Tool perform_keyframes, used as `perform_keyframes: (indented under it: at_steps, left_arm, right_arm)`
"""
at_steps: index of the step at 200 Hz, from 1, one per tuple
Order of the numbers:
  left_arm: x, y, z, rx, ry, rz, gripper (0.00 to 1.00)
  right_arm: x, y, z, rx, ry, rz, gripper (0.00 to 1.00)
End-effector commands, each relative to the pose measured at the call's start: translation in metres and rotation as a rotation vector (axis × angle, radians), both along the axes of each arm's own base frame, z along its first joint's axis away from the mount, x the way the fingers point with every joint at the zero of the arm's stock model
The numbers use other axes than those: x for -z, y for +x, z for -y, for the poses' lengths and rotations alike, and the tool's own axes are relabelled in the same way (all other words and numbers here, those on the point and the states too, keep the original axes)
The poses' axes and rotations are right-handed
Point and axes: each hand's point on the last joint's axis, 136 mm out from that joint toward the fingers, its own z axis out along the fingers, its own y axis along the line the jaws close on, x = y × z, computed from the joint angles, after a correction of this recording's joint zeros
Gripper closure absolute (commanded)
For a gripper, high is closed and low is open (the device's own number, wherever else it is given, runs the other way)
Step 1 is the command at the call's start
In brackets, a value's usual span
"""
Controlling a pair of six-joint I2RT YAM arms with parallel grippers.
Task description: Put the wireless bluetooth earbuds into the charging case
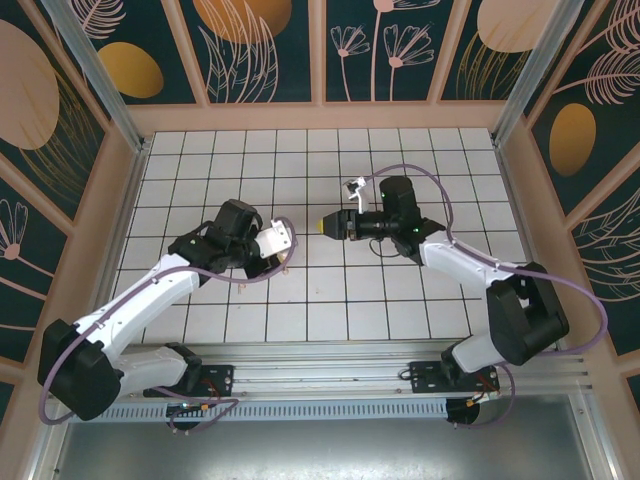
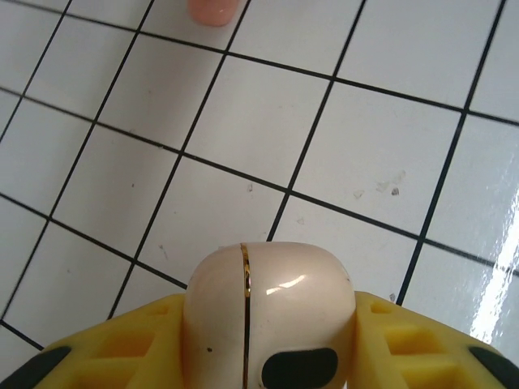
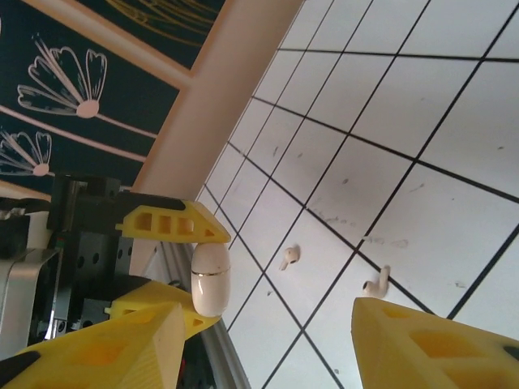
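The charging case is a glossy cream pod with a thin gold seam, and its lid looks closed. My left gripper is shut on it, one yellow finger on each side, and holds it above the tiled floor. In the top view the left gripper and case sit mid-table, with my right gripper just to their right, pointing at them. The right gripper is open with nothing between its fingers. Beyond it hangs the case. Two cream earbuds lie apart on the tiles.
A coral-pink rounded thing lies on the tiles, cut off by the top edge of the left wrist view. Wooden walls enclose the tiled floor on three sides. A metal rail runs along the near edge.
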Motion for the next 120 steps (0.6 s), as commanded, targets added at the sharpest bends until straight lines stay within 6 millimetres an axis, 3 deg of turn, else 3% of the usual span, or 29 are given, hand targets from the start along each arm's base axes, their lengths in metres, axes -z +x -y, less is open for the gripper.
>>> perform_keyframes:
  at_steps: [1,45,120]
  left_arm:
    - [-0.007,-0.002,0.005,0.121,0.014,0.089,0.77]
    - [-0.009,0.000,0.008,0.147,0.022,0.101,0.77]
    - [-0.015,-0.003,0.012,0.177,0.001,0.116,0.77]
  right_arm:
    - [-0.004,-0.014,-0.018,-0.114,0.014,-0.007,0.43]
    - [0.007,-0.037,-0.044,-0.240,-0.011,-0.048,0.44]
    - [0.011,-0.056,-0.061,-0.329,0.008,-0.087,0.44]
